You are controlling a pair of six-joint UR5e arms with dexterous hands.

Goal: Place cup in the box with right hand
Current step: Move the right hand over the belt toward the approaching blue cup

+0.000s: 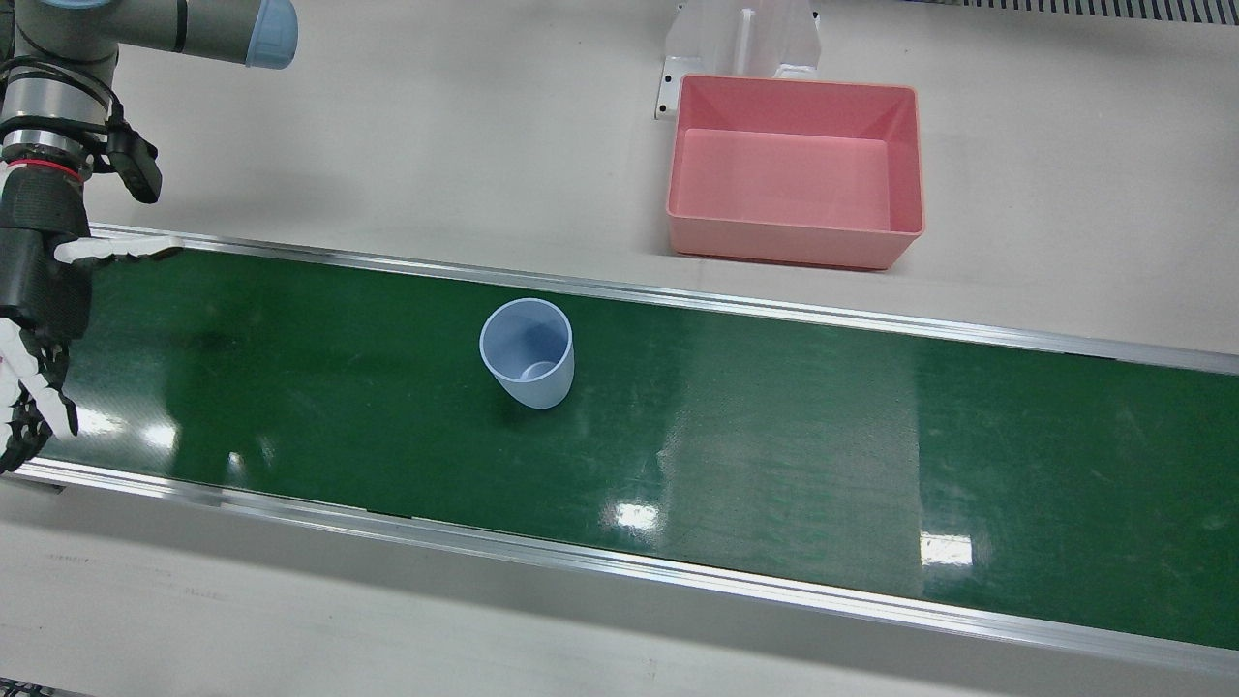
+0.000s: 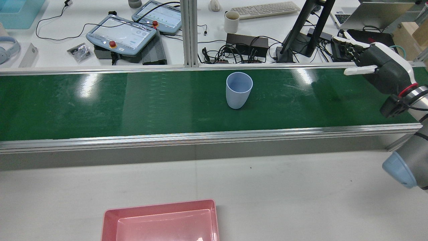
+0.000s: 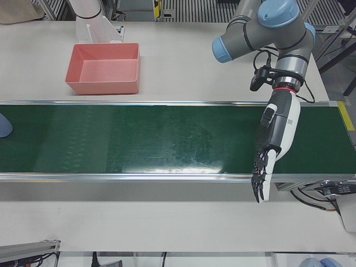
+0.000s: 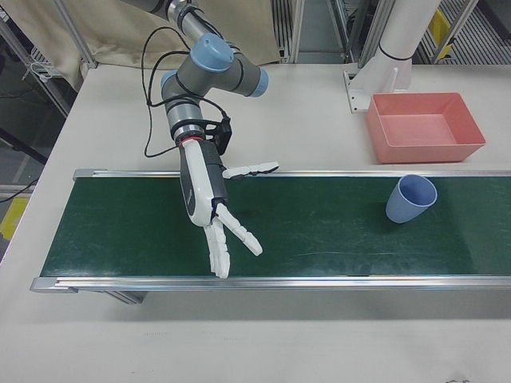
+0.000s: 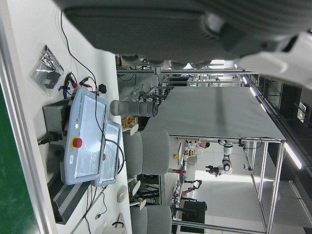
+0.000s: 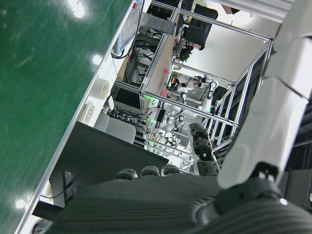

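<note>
A pale blue cup [image 1: 528,353] stands upright and empty on the green belt [image 1: 774,436], also seen as the cup [image 2: 238,89] and the cup [image 4: 411,199]. The pink box [image 1: 794,169] sits empty on the table beside the belt, on the robot's side. My right hand [image 4: 209,199] hovers open over the belt's end, fingers spread, far from the cup; the right hand [image 1: 39,319] shows at the view's left edge. My left hand [image 3: 275,144] is stretched out flat and open above the opposite end of the belt, holding nothing.
Aluminium rails [image 1: 619,561] run along both long sides of the belt. A white pedestal [image 1: 740,39] stands just behind the box. Beyond the belt, on the operators' desk, lie teach pendants [image 2: 120,33], cables, a keyboard and a mug [image 2: 231,21].
</note>
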